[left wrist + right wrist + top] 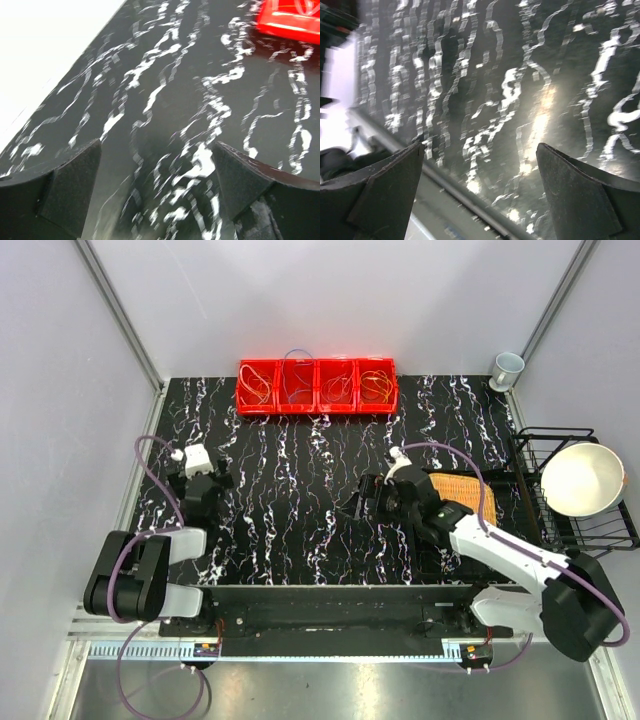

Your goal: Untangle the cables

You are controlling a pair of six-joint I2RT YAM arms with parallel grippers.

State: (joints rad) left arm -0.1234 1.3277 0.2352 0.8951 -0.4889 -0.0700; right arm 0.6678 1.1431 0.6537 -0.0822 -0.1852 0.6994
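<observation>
As cables (375, 382) rest — grippers (156, 150) (480, 147) (both) gape.

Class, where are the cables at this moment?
In the top view, the cables lie coiled in the red bins at the table's far edge, left of the cup.
</observation>
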